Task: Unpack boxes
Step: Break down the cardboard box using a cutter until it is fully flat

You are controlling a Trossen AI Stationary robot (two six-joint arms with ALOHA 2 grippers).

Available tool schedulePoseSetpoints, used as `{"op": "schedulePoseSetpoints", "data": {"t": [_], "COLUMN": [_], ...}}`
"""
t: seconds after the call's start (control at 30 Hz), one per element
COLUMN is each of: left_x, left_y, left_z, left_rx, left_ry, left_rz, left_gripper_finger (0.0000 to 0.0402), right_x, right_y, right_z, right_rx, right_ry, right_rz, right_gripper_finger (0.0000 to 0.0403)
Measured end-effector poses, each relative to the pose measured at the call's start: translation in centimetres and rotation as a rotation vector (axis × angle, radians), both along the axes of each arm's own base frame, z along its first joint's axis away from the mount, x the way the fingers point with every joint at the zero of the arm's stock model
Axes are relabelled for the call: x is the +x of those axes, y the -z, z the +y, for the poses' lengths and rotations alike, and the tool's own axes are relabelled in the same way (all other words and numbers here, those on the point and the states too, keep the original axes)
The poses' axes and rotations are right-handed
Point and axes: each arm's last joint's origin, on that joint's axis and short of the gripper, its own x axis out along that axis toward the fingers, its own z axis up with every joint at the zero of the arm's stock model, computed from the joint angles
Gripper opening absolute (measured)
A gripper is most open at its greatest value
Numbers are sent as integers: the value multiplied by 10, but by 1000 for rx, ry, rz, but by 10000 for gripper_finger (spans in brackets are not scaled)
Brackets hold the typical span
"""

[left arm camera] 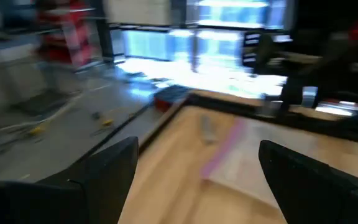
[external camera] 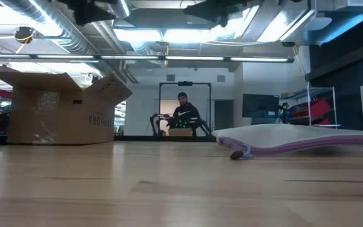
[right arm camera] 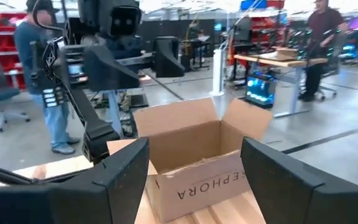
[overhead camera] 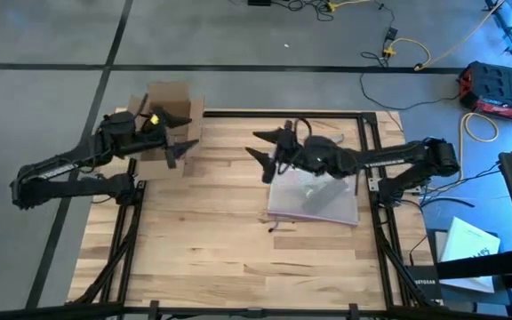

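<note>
A small brown cardboard box [overhead camera: 169,107] stands on its bottom at the table's far left corner, its flaps open; black "SEPHORA" lettering shows upside down on one side [right arm camera: 209,183]. My left gripper [overhead camera: 185,142] hovers open just in front of the box, pointing toward the table's right. My right gripper [overhead camera: 258,147] hovers open above the table's middle and points level at the box [right arm camera: 197,155]. Both are raised well clear of the tabletop. Nothing is between either pair of fingers.
A clear plastic bag with a purple zip edge [overhead camera: 314,197] lies flat right of centre, under my right arm. A small grey tool [left arm camera: 207,129] lies beyond it near the far edge. People stand in the room behind [external camera: 183,113]. A red case [overhead camera: 496,89] sits on the floor.
</note>
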Motion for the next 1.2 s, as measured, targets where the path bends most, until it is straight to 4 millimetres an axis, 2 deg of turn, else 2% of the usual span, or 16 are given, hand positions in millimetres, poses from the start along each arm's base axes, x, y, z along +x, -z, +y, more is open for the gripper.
{"op": "schedulePoseSetpoints", "data": {"t": [0.27, 0.37, 0.47, 0.57, 0.67, 0.83, 1.03, 1.2], "left_x": [-36, -46, -55, -57, -56, -58, -59, -59], "left_y": [4, 2, 1, 2, 10, 28, 28, 29], "left_z": [5, 8, 12, 16, 21, 24, 23, 23], "left_rx": [22, 22, 27, 1, -77, -227, -225, -225], "left_ry": [-326, -535, -789, -921, -976, -1062, -1059, -1052], "left_rz": [76, 50, 26, -5, 5, 63, 76, 84], "left_gripper_finger": [320, 320, 320, 320, 320, 320, 320, 320], "right_x": [33, 47, 60, 73, 85, 108, 128, 142], "right_y": [-6, -7, -12, -14, -9, 6, 27, 54], "right_z": [-38, -51, -66, -81, -96, -118, -135, -156], "right_rx": [8, 15, 101, 226, 359, 561, 653, 724], "right_ry": [-89, -60, 0, 60, 88, 27, 55, 59], "right_rz": [40, 55, 50, 59, 64, 35, 23, 1], "right_gripper_finger": [241, 241, 241, 241, 241, 241, 241, 241]}}
